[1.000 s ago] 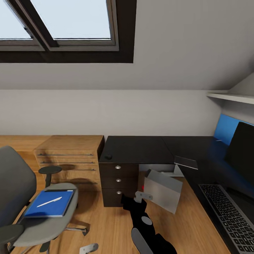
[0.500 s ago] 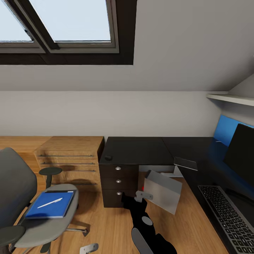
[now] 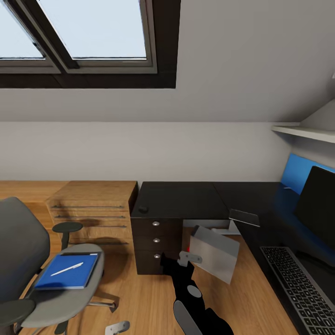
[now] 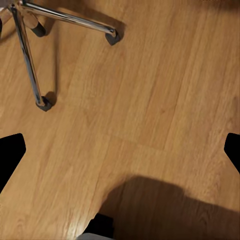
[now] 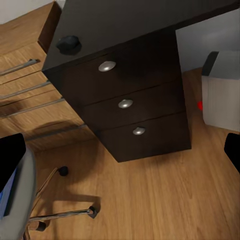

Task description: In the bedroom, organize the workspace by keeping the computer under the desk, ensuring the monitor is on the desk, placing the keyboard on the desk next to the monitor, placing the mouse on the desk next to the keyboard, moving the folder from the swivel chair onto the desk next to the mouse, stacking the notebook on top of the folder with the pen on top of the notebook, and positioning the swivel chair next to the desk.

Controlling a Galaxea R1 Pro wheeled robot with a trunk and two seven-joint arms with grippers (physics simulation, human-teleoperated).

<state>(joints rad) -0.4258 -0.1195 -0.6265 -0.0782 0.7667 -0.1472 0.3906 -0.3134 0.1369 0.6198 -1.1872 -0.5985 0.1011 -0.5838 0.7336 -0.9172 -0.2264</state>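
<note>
Camera tilted slightly, both pincers spread open, computer (image 3: 214,253) tilted beside desk (image 3: 181,200) drawers (image 5: 130,105)

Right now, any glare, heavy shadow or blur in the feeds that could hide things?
Head view: sharp; the glossy desk top mirrors the blue wall panel. Left wrist view: a broad dark shadow lies on the floor. Right wrist view: sharp, with soft shadow under the drawers.

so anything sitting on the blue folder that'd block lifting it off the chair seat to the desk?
Yes. A thin white pen lies diagonally on top of the bright blue folder, which rests on the grey swivel chair seat. The glossy black desk top nearest the chair holds just a small dark round object.
</note>
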